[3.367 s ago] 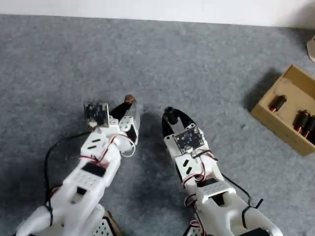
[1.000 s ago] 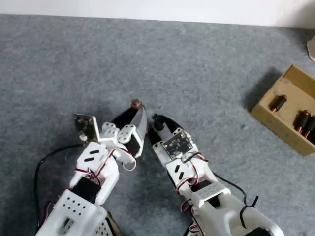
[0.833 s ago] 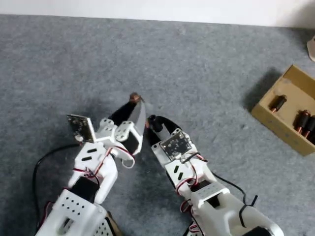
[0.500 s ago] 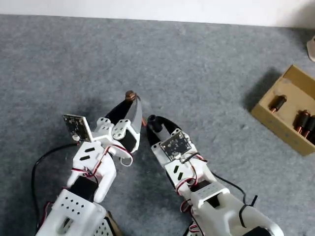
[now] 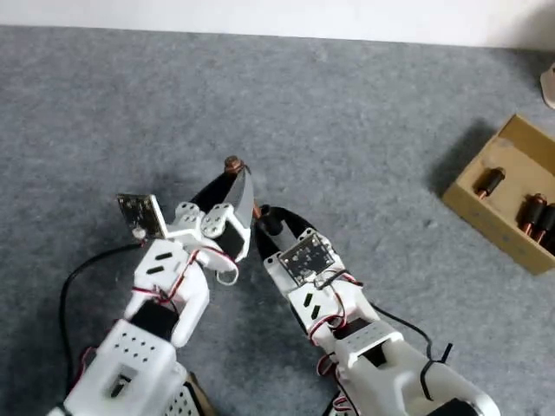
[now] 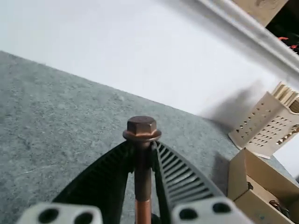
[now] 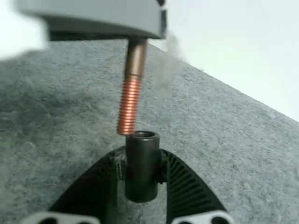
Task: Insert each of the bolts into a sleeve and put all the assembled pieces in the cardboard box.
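My left gripper is shut on a copper bolt, hex head up and shaft held upright between its fingers. My right gripper is shut on a black sleeve, held upright with its open bore facing up. In the right wrist view the bolt's threaded end hangs just above the sleeve's mouth, slightly off to one side. The two grippers stand close together at the table's middle. The cardboard box sits at the right edge with several assembled pieces inside.
Grey carpet-like mat covers the table, with free room ahead of the arms and between them and the box. A slotted beige holder stands beyond the box by the white wall.
Both arms have swung toward each other since the earliest frame. Over the last second the left gripper with the bolt shifted slightly and now hangs over the sleeve.
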